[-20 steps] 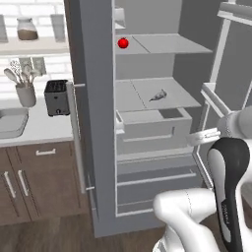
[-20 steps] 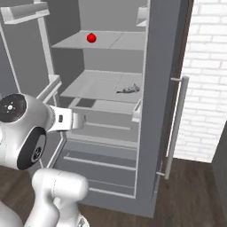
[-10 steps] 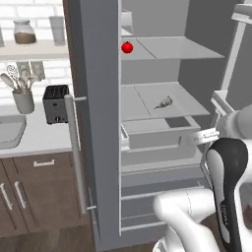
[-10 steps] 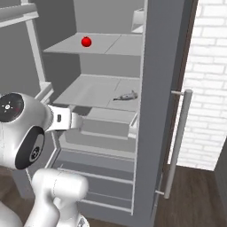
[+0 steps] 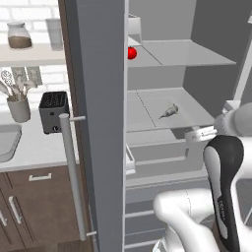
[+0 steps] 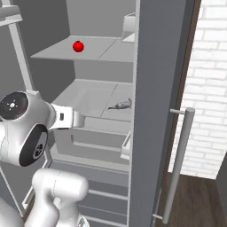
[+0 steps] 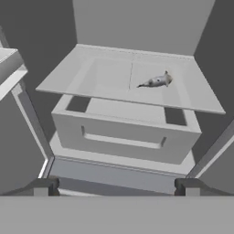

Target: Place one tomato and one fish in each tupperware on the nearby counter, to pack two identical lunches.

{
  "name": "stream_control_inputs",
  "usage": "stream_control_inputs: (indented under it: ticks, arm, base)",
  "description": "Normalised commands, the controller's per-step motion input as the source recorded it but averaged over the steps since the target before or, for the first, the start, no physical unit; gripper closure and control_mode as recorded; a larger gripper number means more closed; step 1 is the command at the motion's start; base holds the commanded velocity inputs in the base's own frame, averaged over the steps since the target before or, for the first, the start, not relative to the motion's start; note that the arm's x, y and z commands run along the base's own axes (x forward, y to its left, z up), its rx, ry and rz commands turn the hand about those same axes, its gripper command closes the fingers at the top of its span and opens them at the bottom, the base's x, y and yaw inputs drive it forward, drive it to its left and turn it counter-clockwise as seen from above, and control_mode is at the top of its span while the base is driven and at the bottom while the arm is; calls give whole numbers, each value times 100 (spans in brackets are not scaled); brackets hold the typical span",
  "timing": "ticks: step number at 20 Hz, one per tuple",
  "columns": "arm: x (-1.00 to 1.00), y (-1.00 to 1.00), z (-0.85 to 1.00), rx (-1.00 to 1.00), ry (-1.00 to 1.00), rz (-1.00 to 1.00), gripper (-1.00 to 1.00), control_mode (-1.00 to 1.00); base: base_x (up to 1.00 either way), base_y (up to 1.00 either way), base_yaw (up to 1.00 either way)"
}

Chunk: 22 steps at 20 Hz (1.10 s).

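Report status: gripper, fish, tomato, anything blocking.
Gripper open, empty, facing the fridge. Fish on middle shelf, tomato on the shelf above. Nothing between gripper and fish.

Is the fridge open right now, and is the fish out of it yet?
Open: its shelves are exposed. The fish lies on the middle shelf, the tomato on the shelf above. The gripper holds nothing.

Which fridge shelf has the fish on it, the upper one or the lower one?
The lower shelf, directly above the drawer. The grey fish lies toward its right side; the upper shelf carries the red tomato.
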Motion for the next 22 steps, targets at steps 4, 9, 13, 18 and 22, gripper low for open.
stream_control_inputs:
  ticks: [4, 9, 13, 18, 22]
  arm:
    - [90, -9, -15, 6, 1, -5, -100, -100]
    - [98, 0, -39, 5, 0, -26, -100, -100]
    - [79, 0, -37, 9, 0, -32, -100, -100]
    - [76, -6, -4, 13, 7, -16, -100, -100]
    - [72, -2, -3, 5, 11, 0, -100, -100]
  base:
    - [0, 0, 0]
    - [0, 0, 0]
    - [0, 0, 0]
    - [0, 0, 0]
    - [0, 0, 0]
